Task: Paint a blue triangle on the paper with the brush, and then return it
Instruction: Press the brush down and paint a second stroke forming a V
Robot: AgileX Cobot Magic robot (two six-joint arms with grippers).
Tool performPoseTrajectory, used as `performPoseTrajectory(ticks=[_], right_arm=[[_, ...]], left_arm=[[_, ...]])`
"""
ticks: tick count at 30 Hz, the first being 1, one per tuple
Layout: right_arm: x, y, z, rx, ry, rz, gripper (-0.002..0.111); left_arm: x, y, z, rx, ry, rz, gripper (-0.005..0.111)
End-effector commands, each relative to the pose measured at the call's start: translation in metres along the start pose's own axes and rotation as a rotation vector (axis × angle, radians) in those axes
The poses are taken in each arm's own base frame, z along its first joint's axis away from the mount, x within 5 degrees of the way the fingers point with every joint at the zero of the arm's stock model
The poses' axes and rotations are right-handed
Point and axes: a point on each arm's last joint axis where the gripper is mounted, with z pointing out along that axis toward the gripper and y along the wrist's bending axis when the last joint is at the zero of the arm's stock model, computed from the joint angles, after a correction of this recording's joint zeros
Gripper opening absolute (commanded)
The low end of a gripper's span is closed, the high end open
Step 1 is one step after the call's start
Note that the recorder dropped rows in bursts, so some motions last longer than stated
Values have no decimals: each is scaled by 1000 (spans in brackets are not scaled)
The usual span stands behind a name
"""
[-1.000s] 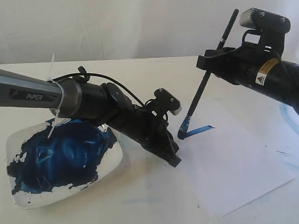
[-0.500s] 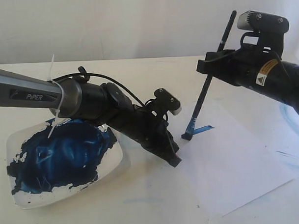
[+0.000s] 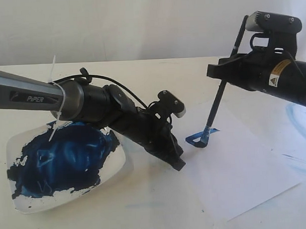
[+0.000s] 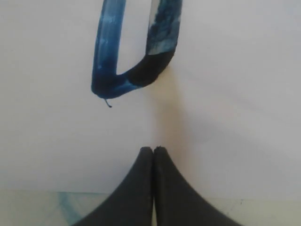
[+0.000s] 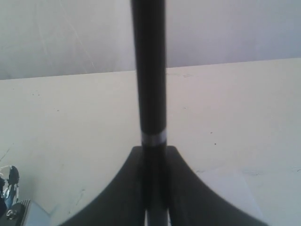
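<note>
Okay so, closest in is the paper (image 3: 245,176), lying flat on the desk (image 3: 146,215). Off behind the left jaws sits the paint dish (image 3: 120,171), loaded with dark blue. It's kept clear of the sheet, and the left arm (image 3: 92,104) reaches across over it.

The left jaws are clenched tip to tip with nothing between them, down at the edge of the paper. My read is they're pinning the sheet so it doesn't skate around under the bristles, though I can't swear they actually touch it.

Just ahead of those jaws is the blue triangle (image 3: 196,139). From the left wrist view it's two streaky strokes meeting in a darker corner (image 4: 106,70). The rest runs out of shot, so I can't tell if it's closed.

Further back, the right jaws are grasping the brush (image 3: 219,97) partway up its black handle, which pokes out above them. The bristle end hangs below them and meets the paper right at the triangle. It's tilted, probably so the tip drags instead of digging in. I'd call this mid-painting, with the brush not yet returned.
</note>
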Motion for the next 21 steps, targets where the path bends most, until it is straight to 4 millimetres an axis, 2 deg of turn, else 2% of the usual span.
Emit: performPoseTrajectory(ticks=[1,21], right_arm=[[-2,-1,-7,27,24,-36,0],[-1,-7,-17,105,106,-47,0]], left_arm=[[-1,-3,-1,16,-5,-13,0],[-1,-3,-1,14,-5,-13,0]])
